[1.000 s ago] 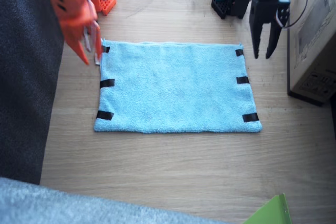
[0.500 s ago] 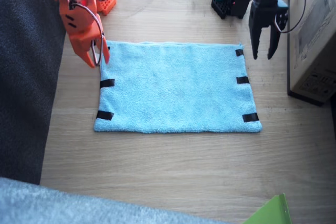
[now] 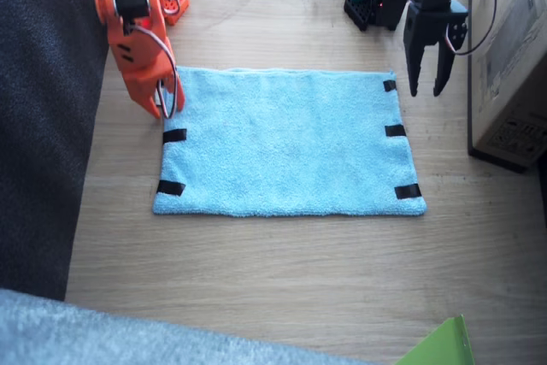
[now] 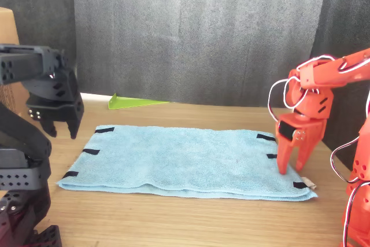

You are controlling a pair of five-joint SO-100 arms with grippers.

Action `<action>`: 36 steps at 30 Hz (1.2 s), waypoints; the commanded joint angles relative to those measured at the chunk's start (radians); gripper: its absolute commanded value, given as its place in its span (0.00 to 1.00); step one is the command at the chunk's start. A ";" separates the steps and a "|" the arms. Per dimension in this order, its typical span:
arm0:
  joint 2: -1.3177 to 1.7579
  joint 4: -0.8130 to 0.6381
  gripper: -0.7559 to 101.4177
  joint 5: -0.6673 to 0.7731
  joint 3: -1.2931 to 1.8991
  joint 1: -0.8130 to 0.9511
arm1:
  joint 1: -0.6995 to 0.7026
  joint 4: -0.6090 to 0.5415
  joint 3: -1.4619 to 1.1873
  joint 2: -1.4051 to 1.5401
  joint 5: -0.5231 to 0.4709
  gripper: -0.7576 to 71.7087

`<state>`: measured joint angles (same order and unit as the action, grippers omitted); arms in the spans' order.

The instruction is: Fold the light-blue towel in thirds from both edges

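Towel first: the light-blue towel (image 3: 286,141) lies flat and spread out in the middle of the wooden table (image 3: 282,271). Short black tape strips (image 3: 174,135) sit along its two short edges, three on each side. In the front view a small white tag (image 4: 308,184) sticks out at one corner of the towel (image 4: 185,162).

The right gripper (image 3: 164,110) is orange. It points down at the far corner of one short edge. Its two fingers are a little apart, and their tips are at the cloth in the front view (image 4: 293,169). They do not hold anything.

The left gripper (image 3: 426,87) is black. It hangs in the air just past the other short edge, near the far corner. Its fingers are spread apart and empty, well above the table in the front view (image 4: 61,132).

A cardboard box (image 3: 513,57) stands beside the left arm. A green thing (image 3: 440,348) pokes in at the near edge of the table.
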<state>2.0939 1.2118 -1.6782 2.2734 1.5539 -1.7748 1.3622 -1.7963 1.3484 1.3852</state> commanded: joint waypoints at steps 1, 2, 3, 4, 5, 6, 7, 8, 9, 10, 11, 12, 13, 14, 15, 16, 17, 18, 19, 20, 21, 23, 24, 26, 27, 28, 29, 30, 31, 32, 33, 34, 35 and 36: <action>0.011 -0.005 0.23 -0.009 0.002 -0.012 | -0.021 -0.023 -0.006 -0.003 0.023 0.32; 0.005 -0.006 0.23 -0.006 -0.003 -0.015 | -0.021 -0.025 -0.003 -0.009 0.025 0.32; -0.006 -0.006 0.23 -0.005 -0.008 -0.017 | -0.020 -0.026 -0.003 -0.014 0.025 0.32; -0.017 -0.006 0.23 -0.003 -0.014 -0.020 | -0.020 -0.026 -0.002 -0.017 0.021 0.32; -0.031 -0.006 0.24 -0.003 -0.020 -0.026 | -0.020 -0.026 -0.002 -0.017 0.020 0.32; -0.044 -0.008 0.24 -0.003 -0.025 -0.032 | -0.020 -0.026 -0.002 -0.017 0.020 0.32; -0.058 -0.009 0.24 -0.003 -0.029 -0.041 | -0.020 -0.026 -0.002 -0.017 0.018 0.32; -0.074 -0.009 0.24 -0.003 -0.035 -0.049 | -0.020 -0.026 -0.002 -0.018 0.018 0.32; -0.084 -0.009 0.24 0.000 -0.038 -0.055 | -0.020 -0.026 0.000 -0.020 0.018 0.32; -0.094 -0.011 0.24 0.000 -0.041 -0.058 | -0.020 -0.026 0.000 -0.020 0.018 0.32; -0.100 -0.011 0.24 0.000 -0.043 -0.061 | -0.020 -0.026 0.000 -0.020 0.018 0.32; -0.107 -0.011 0.24 0.000 -0.044 -0.063 | -0.020 -0.026 0.000 -0.021 0.018 0.32; -0.114 -0.011 0.24 0.000 -0.046 -0.066 | -0.020 -0.028 0.000 -0.023 0.018 0.32; -0.123 -0.012 0.24 -0.002 -0.048 -0.067 | -0.020 -0.028 0.000 -0.025 0.018 0.32; -0.135 -0.012 0.25 -0.005 -0.052 -0.069 | -0.021 -0.029 0.000 -0.026 0.018 0.32; -0.150 -0.012 0.25 -0.006 -0.057 -0.071 | -0.021 -0.028 0.002 -0.028 0.018 0.32; -0.170 -0.012 0.25 -0.008 -0.063 -0.071 | -0.021 -0.028 0.002 -0.029 0.018 0.32; -0.192 -0.012 0.25 -0.008 -0.071 -0.071 | -0.023 -0.026 0.002 -0.028 0.018 0.32; -0.216 -0.012 0.25 -0.009 -0.080 -0.072 | -0.023 -0.025 0.002 -0.028 0.018 0.32; -0.244 -0.012 0.25 -0.011 -0.092 -0.075 | -0.025 -0.025 0.003 -0.028 0.018 0.32; -0.268 -0.011 0.25 -0.011 -0.106 -0.077 | -0.025 -0.023 0.003 -0.028 0.018 0.32; -0.304 -0.003 0.25 -0.011 -0.135 -0.083 | -0.025 -0.023 0.003 -0.028 0.017 0.32; -0.318 -0.003 0.25 -0.011 -0.146 -0.087 | -0.025 -0.023 0.003 -0.028 0.017 0.32; -0.353 0.005 0.25 -0.011 -0.173 -0.095 | -0.025 -0.023 0.003 -0.029 0.017 0.32; -0.373 0.012 0.24 -0.009 -0.190 -0.095 | -0.025 -0.023 0.003 -0.029 0.017 0.32; -0.393 0.017 0.24 -0.009 -0.206 -0.095 | -0.025 -0.023 0.002 -0.028 0.014 0.32; -0.410 0.023 0.24 -0.009 -0.219 -0.095 | -0.025 -0.023 0.000 -0.028 0.014 0.32; -0.428 0.031 0.24 -0.011 -0.233 -0.097 | -0.025 -0.025 0.000 -0.028 0.012 0.33; -0.446 0.038 0.24 -0.012 -0.249 -0.098 | -0.025 -0.025 0.000 -0.028 0.011 0.33; -0.463 0.044 0.24 -0.015 -0.262 -0.100 | -0.026 -0.023 0.002 -0.029 0.009 0.33; -0.479 0.051 0.24 -0.017 -0.273 -0.100 | -0.026 -0.023 0.003 -0.029 0.009 0.33; -0.492 0.057 0.24 -0.018 -0.285 -0.100 | -0.028 -0.023 0.003 -0.029 0.009 0.33; -0.506 0.066 0.24 -0.020 -0.296 -0.097 | -0.028 -0.021 0.003 -0.028 0.008 0.33; -0.518 0.072 0.24 -0.021 -0.305 -0.094 | -0.028 -0.020 0.003 -0.028 0.008 0.33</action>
<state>1.5785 1.2548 -1.6874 2.0095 1.4527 -1.7810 1.3514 -1.7902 1.3238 1.3821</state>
